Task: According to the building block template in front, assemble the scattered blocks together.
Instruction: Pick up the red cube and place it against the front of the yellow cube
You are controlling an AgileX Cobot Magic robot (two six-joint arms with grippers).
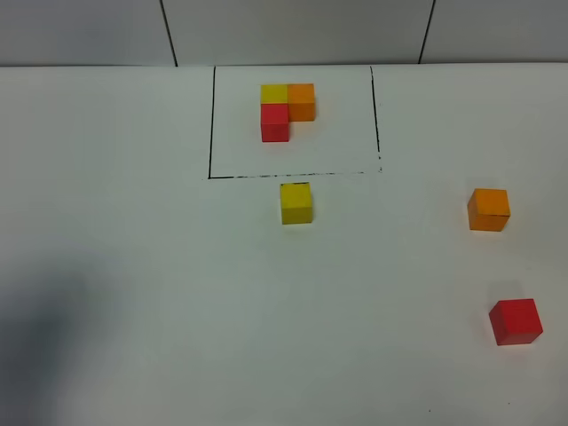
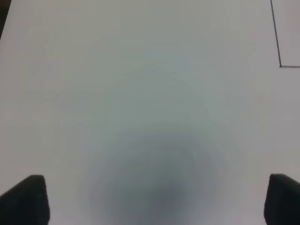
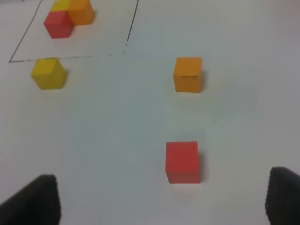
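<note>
Toward the far edge of the white tabletop [image 1: 133, 266], the building block template [image 1: 287, 111] sits inside a thin black rectangle [image 1: 211, 124]. Its yellow and orange pieces stand side by side at the back and its red piece in front of the yellow, all three touching in an L. Just outside the near line of that rectangle, very close to it, lies the loose yellow cube [image 1: 296, 203]. Well off to the right is the loose orange cube [image 1: 489, 209]. Nearer and slightly further right lies the loose red cube [image 1: 516, 321], and all three loose cubes are well apart from each other. The right tool [image 3: 157, 199] is spread wide with nothing between its two dark tips. The loose red cube lies just ahead of that gap, close to its middle line but not inside it and touching neither tip. The loose orange cube lies further ahead on much the same line, while the loose yellow cube and the template are far off to the left. The left tool [image 2: 152, 201] is likewise spread wide and grips nothing. It hangs over bare tabletop at the near left, where a soft grey shadow [image 1: 44, 337] lies. Only the near left corner of the black rectangle shows ahead of it, to the right. How high either tool hangs above the tabletop I cannot tell.
</note>
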